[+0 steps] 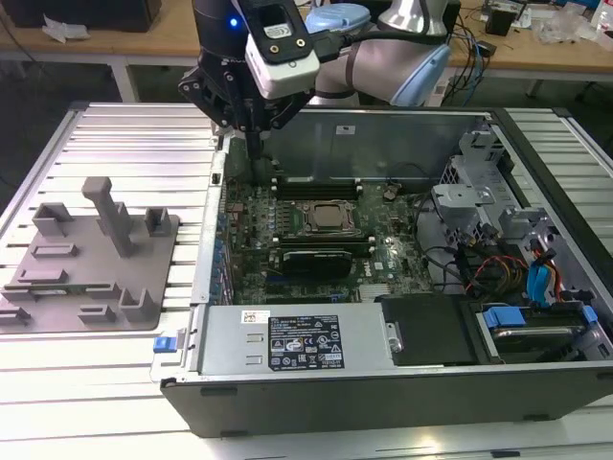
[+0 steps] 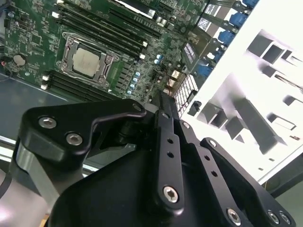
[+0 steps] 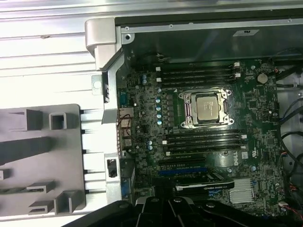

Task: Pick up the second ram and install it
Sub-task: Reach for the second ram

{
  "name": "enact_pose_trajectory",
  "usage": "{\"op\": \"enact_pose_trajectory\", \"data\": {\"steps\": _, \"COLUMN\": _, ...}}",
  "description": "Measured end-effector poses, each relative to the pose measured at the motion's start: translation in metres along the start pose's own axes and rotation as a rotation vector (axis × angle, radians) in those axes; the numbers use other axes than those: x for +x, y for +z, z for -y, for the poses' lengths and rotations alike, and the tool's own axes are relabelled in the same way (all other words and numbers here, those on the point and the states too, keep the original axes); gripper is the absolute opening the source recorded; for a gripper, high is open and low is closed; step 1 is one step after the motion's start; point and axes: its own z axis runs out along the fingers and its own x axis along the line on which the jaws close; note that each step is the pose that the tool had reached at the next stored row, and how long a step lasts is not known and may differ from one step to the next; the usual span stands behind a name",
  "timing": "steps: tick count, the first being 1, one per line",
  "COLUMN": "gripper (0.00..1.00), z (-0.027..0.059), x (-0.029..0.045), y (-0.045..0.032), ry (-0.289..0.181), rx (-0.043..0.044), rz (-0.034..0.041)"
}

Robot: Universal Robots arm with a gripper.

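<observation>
The gripper hangs over a corner of the case, just inside the wall that faces the holder. It is closed and carries no ram.

Probable faults:
- Descending this near the wall may strike its edge.
- A stick held tilted, or off the line of the slots beside the CPU, may jam or bend.
- A weak hold may slip under seating force.

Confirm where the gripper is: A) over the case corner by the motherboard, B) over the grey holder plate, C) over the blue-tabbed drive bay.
A: in the exterior view the gripper hangs over the case corner beside the motherboard, apart from the holder plate.
</observation>
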Motion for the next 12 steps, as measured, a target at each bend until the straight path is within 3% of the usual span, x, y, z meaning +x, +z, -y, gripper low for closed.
{"op": "enact_pose_trajectory", "data": {"steps": 6, "gripper": 0.08, "z": 0.0014, "x": 0.0193, "y": -0.0005, "ry": 0.000, "rx": 0.0000, "rz": 0.0000}}
{"op": "enact_pose_trajectory", "data": {"steps": 12, "gripper": 0.08, "z": 0.0023, "x": 0.0307, "y": -0.0008, "ry": 0.000, "rx": -0.0001, "rz": 0.0000}}
